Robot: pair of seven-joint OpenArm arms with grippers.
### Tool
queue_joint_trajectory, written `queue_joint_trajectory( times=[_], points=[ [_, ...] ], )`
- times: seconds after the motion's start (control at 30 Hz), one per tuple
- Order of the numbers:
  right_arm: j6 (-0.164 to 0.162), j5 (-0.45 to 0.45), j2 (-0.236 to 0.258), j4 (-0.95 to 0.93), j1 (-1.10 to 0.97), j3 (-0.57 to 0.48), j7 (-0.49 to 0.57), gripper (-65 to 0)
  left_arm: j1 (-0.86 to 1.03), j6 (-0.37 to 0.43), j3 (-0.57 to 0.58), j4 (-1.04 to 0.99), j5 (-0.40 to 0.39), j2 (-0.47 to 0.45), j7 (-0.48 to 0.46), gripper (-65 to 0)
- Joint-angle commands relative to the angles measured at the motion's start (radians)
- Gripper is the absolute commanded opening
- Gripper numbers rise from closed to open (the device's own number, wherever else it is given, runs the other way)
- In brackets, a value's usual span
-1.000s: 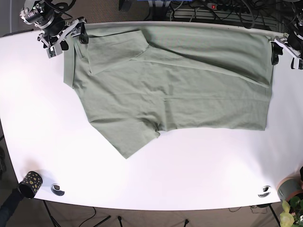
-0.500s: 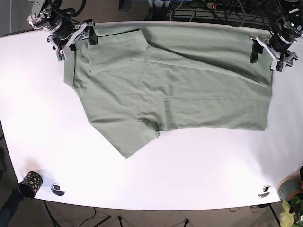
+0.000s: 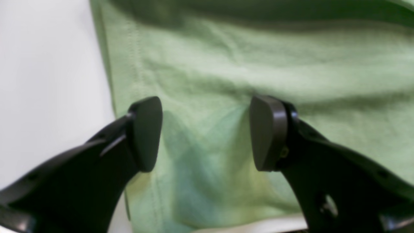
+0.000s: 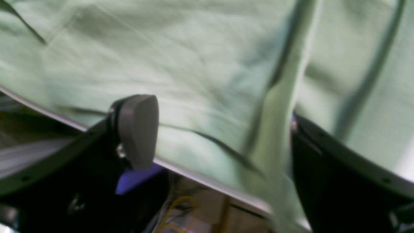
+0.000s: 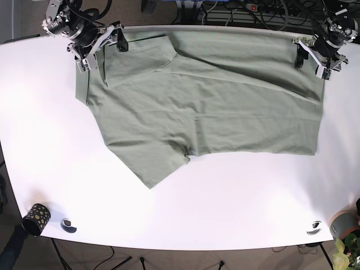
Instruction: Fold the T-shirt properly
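The sage-green T-shirt (image 5: 208, 101) lies spread on the white table (image 5: 225, 197), with one sleeve folded in at the top left and another sticking out at the lower left. My right gripper (image 5: 101, 52) is open over the shirt's far left corner. In the right wrist view (image 4: 213, 132) its jaws straddle the cloth (image 4: 181, 74) at the table's back edge, and a raised fold hides one finger. My left gripper (image 5: 311, 63) is open over the far right corner. In the left wrist view (image 3: 207, 132) its jaws stand apart just above the hemmed edge (image 3: 207, 81).
A black speckled cup (image 5: 35, 218) and a small round object (image 5: 68, 225) sit at the front left. Another round object (image 5: 314, 228) and a potted plant (image 5: 344, 236) are at the front right. Cables (image 5: 247, 12) run behind the table's back edge.
Both grippers have moved inward from the table's far corners onto the shirt's far corners. The shirt has not visibly shifted.
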Motion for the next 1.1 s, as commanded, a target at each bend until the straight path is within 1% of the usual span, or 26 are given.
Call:
queue_joint_trajectory(
  times=[0.0,0.03,0.13,0.17,0.27,0.43,0.6,0.77,1.07],
  points=[
    [-0.005,-0.015,0.016,0.022,0.001,0.064,0.030,-19.2,0.001,0.001,-0.006,0.012,-0.012,-0.015,-0.019,-26.2],
    [-0.005,-0.016,0.019,0.022,0.012,0.089,0.028,-19.2,0.001,0.001,-0.006,0.012,-0.012,-0.015,-0.019,-26.2],
    [-0.005,-0.015,0.060,0.034,0.015,0.115,0.027,-19.2,0.001,0.001,-0.006,0.011,-0.012,-0.015,-0.019,-26.2],
    [-0.005,-0.015,0.066,0.040,0.013,0.120,0.027,-19.2,0.001,0.001,-0.006,0.011,-0.012,-0.015,-0.019,-26.2],
    [-0.005,-0.015,0.071,0.067,-0.002,0.129,0.027,-19.2,-0.001,0.001,-0.005,0.011,-0.012,-0.015,-0.019,-26.2],
    [-0.005,-0.003,0.065,0.088,-0.007,0.126,0.019,-19.2,-0.001,0.001,-0.003,0.011,-0.011,-0.015,-0.019,-26.2],
    [-0.005,0.129,0.063,0.083,-0.007,0.124,-0.058,-19.2,-0.002,0.001,-0.003,0.011,-0.009,-0.015,-0.019,-26.2],
    [-0.005,0.194,0.063,0.048,-0.005,0.123,-0.076,-19.2,-0.002,0.001,-0.003,0.011,-0.009,-0.015,-0.019,-26.2],
    [-0.005,0.200,0.066,0.060,-0.019,-0.008,-0.075,-19.2,-0.002,0.001,-0.003,0.009,-0.008,-0.015,-0.019,-26.2]
  ],
)
